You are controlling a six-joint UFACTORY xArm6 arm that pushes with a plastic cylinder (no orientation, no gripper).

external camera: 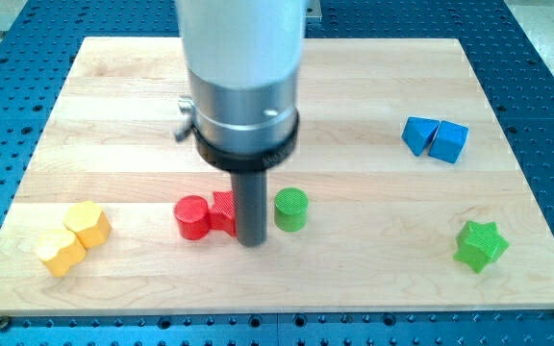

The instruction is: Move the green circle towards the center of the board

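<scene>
The green circle (291,209) stands on the wooden board (373,86), a little below the board's middle. My tip (252,240) is just to the left of it, close to its lower left side, with a narrow gap. The rod stands between the green circle and a red block (223,210) on its left, which it partly hides. A red circle (191,217) touches that red block on its left.
Two yellow blocks (74,236) lie at the view's lower left. Two blue blocks (435,138) lie at the upper right. A green star (479,245) lies at the lower right. The arm's wide body hides the board's upper middle.
</scene>
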